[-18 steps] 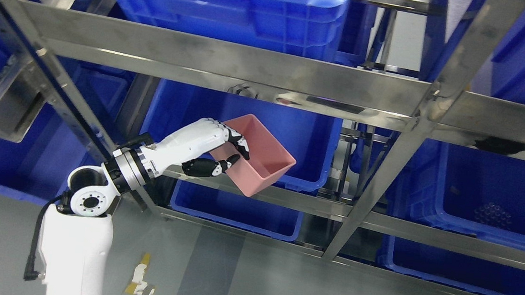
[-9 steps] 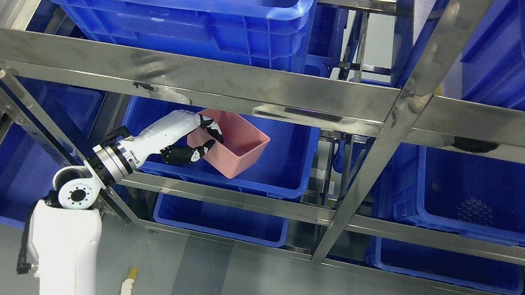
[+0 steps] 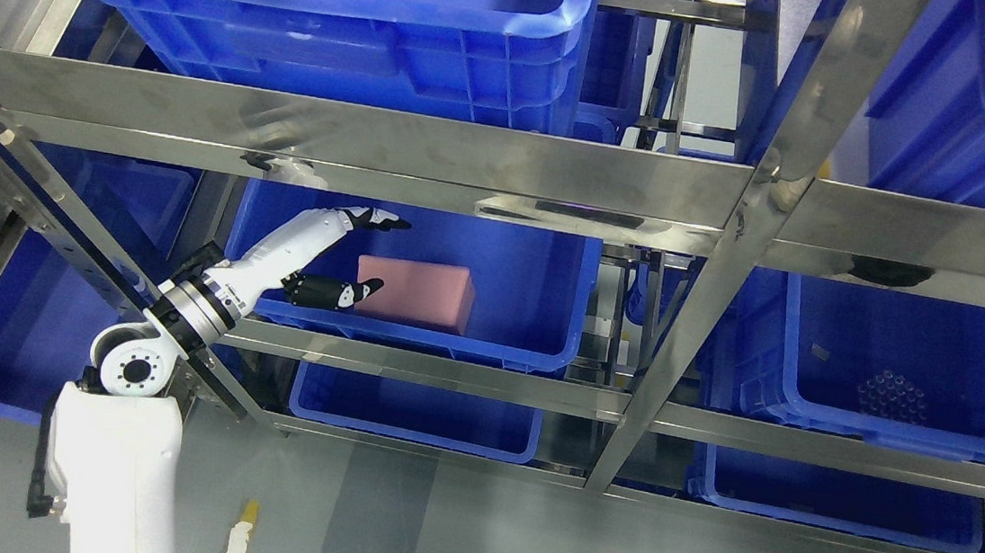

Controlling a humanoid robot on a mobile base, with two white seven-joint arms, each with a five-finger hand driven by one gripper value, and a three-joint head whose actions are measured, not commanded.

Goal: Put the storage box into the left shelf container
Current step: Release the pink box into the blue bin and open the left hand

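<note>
The pink storage box (image 3: pixel 419 293) lies inside the blue container (image 3: pixel 541 335) on the left bay's middle shelf, with a flat side facing me. My left hand (image 3: pixel 376 252) hangs over the container's left part with its fingers spread. The upper fingers (image 3: pixel 380 221) point right above the box, and the thumb (image 3: pixel 346 292) sits at the box's left end. Nothing is in the hand. The right arm does not show.
A steel shelf beam (image 3: pixel 379 144) runs just above the hand. A slanted steel post (image 3: pixel 697 305) divides the bays. More blue bins stand above (image 3: pixel 346 18), below (image 3: pixel 416 409) and to the right (image 3: pixel 917 372). Grey floor lies at the bottom.
The hand has let go of the pink box, which dropped from a tilted hold into the blue container. The fingers have opened wide. The camera shifted earlier.
</note>
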